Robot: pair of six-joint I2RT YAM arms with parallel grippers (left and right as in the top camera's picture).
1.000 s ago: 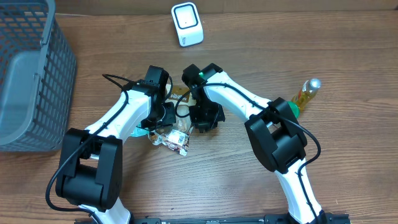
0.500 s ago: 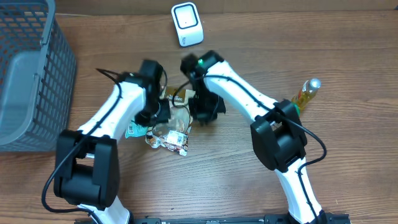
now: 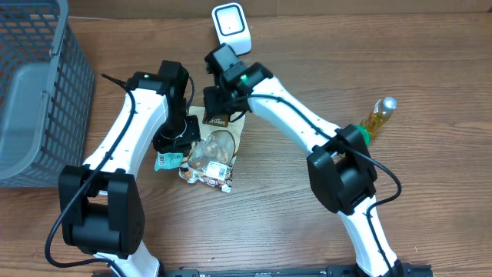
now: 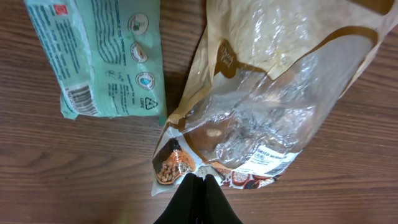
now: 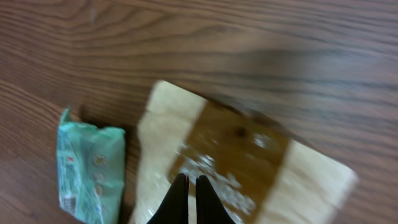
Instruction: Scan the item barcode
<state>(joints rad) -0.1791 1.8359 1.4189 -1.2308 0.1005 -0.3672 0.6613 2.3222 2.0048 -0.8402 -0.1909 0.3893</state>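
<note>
Shuts left end effector (image 4: 198, 182) and right end effector (image 5: 189, 182) at the snack bag's (image 3: 214, 150) ends (right perhaps pinching it). Sets up a carry toward the scanner (image 3: 231, 29).

Basket (image 3: 46, 85) walls off bench (image 3: 269, 219) at 9 o'clock. Scanner (image 3: 231, 29) at 12, bottle (image 3: 378, 114) at 3. Left arm (image 3: 123, 142), right arm (image 3: 296, 115), snack bag (image 3: 214, 154), green packet (image 3: 167, 160) crowd centre. Open wood at 1–2 and 6.

Wooden table (image 3: 430, 223) under me, brown grain. Clear snack bag (image 3: 209, 158) lies flat mid-table; I take it as landmark. Green packet (image 3: 167, 160) flat against bag's left edge. White scanner (image 3: 231, 29) beyond bag, far side, apart. Grey mesh basket (image 3: 38, 92) well left of bag. Bottle (image 3: 378, 115) of yellow liquid well right of bag.
</note>
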